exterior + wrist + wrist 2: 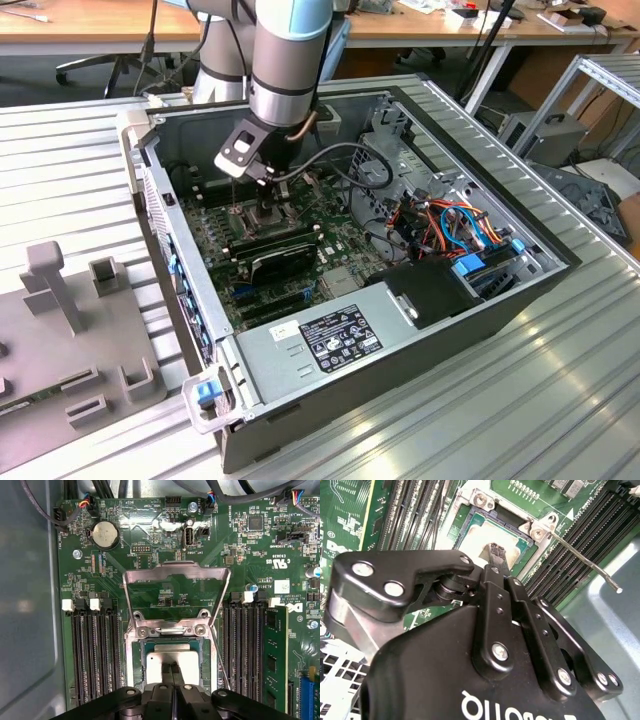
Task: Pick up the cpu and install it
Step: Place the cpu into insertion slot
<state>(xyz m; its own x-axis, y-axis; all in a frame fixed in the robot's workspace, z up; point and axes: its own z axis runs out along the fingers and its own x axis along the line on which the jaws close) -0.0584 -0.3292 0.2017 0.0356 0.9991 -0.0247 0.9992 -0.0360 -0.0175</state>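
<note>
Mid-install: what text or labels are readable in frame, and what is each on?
White print on the motherboard, first wrist view: tiny and upside down, not reliably readable.
Label on the power supply, exterior view: too small to read.
White lettering on the tool, second wrist view: cut off at the picture's edge.

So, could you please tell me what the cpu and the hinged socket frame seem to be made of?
The cpu, lying in the socket under the end effector, looks topped with dull silver-grey metal, matte with soft glare. The socket frame, swung open, looks like thin stamped steel, brighter, with bent edges. Exact alloys cannot be told.
</note>
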